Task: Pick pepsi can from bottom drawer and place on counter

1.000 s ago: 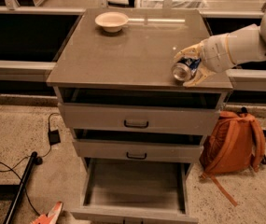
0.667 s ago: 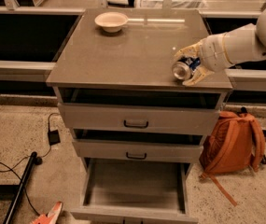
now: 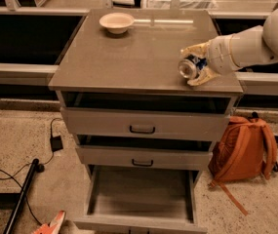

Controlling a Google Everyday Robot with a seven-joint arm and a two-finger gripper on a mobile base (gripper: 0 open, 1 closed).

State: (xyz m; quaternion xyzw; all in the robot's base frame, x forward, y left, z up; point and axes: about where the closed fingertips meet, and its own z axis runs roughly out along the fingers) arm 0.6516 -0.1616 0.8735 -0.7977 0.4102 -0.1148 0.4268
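Note:
The pepsi can (image 3: 189,66) is on its side, silver end facing me, just above the right front part of the counter (image 3: 129,52). My gripper (image 3: 195,65) is opening around the pepsi can, one finger above it and one below. The white arm reaches in from the right. The bottom drawer (image 3: 141,195) is pulled open below, and its grey floor shows nothing in it.
A cream bowl (image 3: 116,22) stands at the counter's back left. The two upper drawers (image 3: 143,126) with black handles are slightly open. An orange backpack (image 3: 243,147) leans by the unit's right side. Cables (image 3: 26,179) lie on the floor at left.
The gripper and the can have stayed almost still over the counter's right front part. Nothing else has moved.

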